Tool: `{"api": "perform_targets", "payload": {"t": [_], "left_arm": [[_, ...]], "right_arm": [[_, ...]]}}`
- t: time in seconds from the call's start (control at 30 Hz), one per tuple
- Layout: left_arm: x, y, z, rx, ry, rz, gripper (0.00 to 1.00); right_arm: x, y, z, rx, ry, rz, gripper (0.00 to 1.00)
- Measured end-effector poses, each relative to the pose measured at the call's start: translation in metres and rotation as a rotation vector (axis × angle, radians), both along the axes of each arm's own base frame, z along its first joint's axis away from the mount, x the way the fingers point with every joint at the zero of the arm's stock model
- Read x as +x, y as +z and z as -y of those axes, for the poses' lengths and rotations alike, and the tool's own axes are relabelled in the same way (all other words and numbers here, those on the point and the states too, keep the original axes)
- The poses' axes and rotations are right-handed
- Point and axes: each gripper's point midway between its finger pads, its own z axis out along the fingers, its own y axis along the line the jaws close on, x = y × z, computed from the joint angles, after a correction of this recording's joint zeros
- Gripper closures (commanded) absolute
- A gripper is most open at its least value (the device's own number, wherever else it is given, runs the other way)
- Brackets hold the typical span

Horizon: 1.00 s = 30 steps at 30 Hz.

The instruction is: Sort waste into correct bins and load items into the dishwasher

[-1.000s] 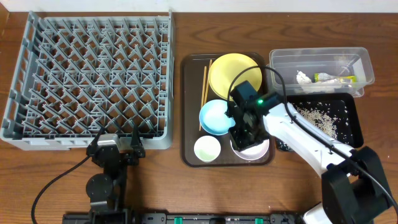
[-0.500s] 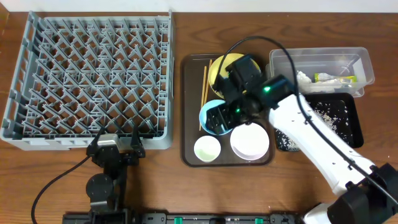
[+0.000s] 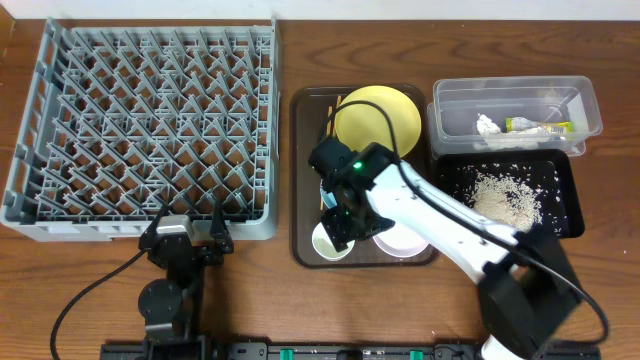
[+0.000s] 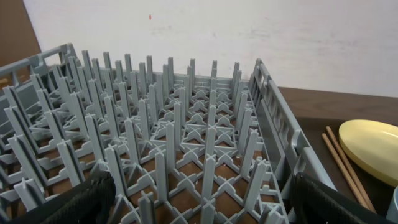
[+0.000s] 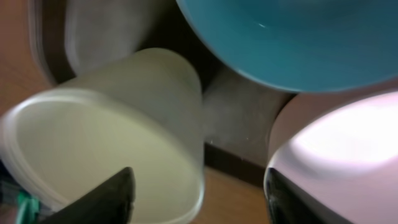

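Dish rack fills the table's left side. The left gripper sits at its near edge, fingers spread apart. On the brown serving tray lie the chopsticks and the yellow plate. The right gripper hovers, fingers apart, over the small white cup, beside the light-blue bowl and the white bowl. Rightmost, the clear tub holds the tissue and the wrapper. Rice grains lie in the black tray.
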Motion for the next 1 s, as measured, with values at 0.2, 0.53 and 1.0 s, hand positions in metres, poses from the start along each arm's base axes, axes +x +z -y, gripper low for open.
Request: {"api": "perform_targets", "payload": {"t": [0.2,0.53,1.0], "left_arm": [[0.000,0.000,0.000,0.000,0.000,0.000,0.09],[0.000,0.000,0.000,0.000,0.000,0.000,0.09],[0.000,0.000,0.000,0.000,0.000,0.000,0.09]], "right_arm": [[-0.005,-0.027,0.001,-0.063,-0.001,-0.045,0.79],[-0.003,-0.029,0.004,-0.080,-0.002,-0.041,0.99],[0.105,0.167,0.033,0.370,-0.198,0.478,0.99]]}}
